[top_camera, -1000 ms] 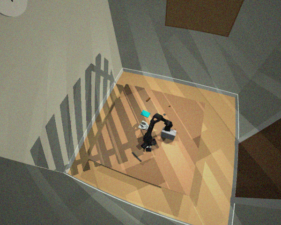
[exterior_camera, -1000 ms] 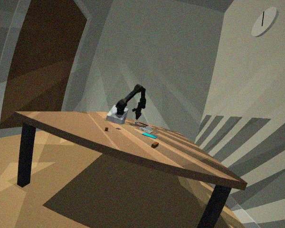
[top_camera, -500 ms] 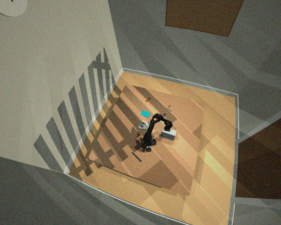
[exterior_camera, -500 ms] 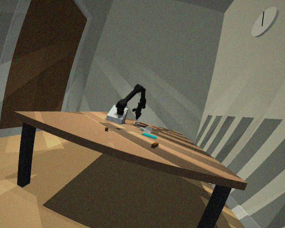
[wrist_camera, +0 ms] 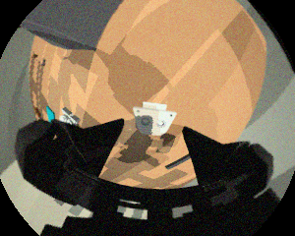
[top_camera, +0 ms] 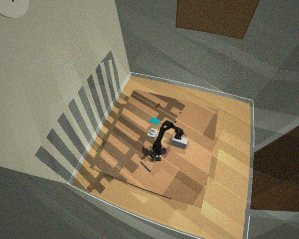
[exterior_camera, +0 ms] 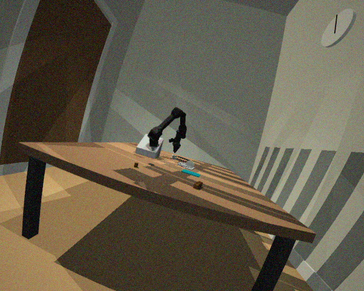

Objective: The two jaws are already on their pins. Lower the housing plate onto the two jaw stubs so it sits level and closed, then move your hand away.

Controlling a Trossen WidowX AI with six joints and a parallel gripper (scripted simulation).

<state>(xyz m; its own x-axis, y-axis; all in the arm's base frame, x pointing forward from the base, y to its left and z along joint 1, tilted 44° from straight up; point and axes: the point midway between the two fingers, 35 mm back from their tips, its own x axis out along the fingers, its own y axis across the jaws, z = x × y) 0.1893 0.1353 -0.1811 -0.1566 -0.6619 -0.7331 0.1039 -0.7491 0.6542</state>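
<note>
Tabletop [top_camera: 193, 159] [exterior_camera: 91, 159] [wrist_camera: 187, 84] carries everything. Claw [top_camera: 158, 154] [exterior_camera: 176, 151] [wrist_camera: 154, 125] above it, released, nothing gripped. Housing plate [wrist_camera: 166, 116] lies below, framed between the fingertips (wrist view). Teal block [top_camera: 154, 120] [exterior_camera: 190, 173] [wrist_camera: 50, 114] well apart.

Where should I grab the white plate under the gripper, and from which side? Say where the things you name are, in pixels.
Come from above with the open gripper [exterior_camera: 173, 147] [wrist_camera: 154, 125], one finger beside each slanted side edge of the white plate [wrist_camera: 163, 116]. It looks broad and thin, tapering away from its raised tab, so closing near the wider, tabbed end would probably slip less.
</note>
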